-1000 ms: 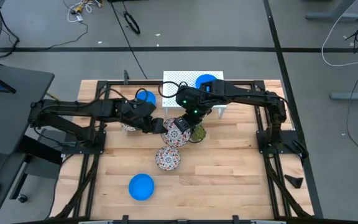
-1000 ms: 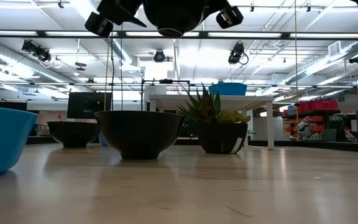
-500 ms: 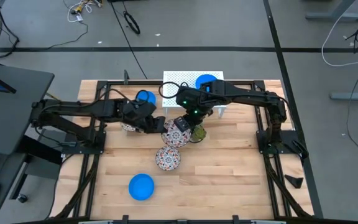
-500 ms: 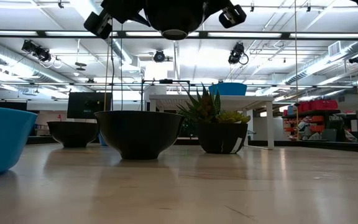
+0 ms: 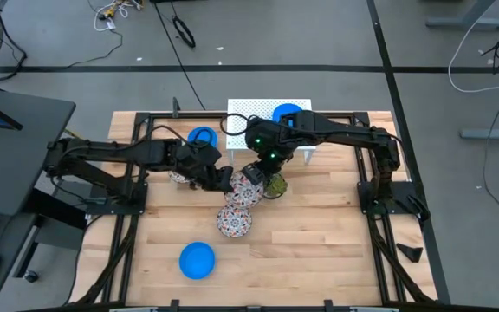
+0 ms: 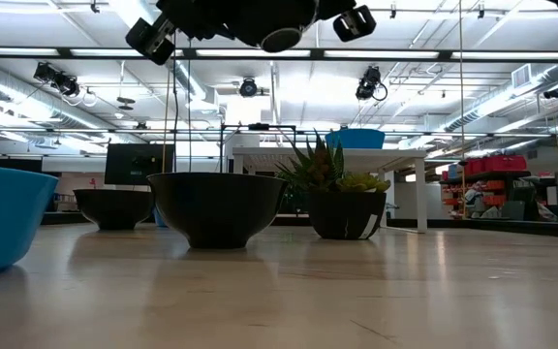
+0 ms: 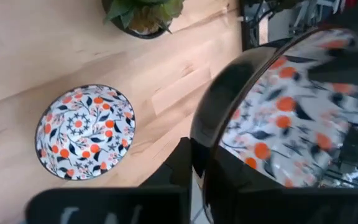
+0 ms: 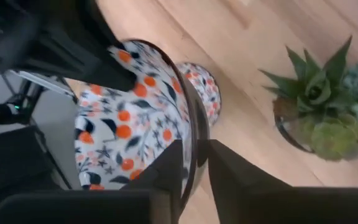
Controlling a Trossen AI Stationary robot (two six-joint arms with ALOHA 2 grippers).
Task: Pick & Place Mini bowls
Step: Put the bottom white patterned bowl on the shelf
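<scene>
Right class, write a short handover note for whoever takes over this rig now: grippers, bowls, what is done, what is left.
Left gripper and right gripper: right opening, left shut on the rim of the held bowl, lifted above the table beside the plant.
Second floral bowl lies mid-table; third floral bowl is partly under the left arm.
First blue bowl is on the white stand; second blue bowl at the back; third blue bowl at the front.
Left: probably finish the handover, then place the rest.
</scene>
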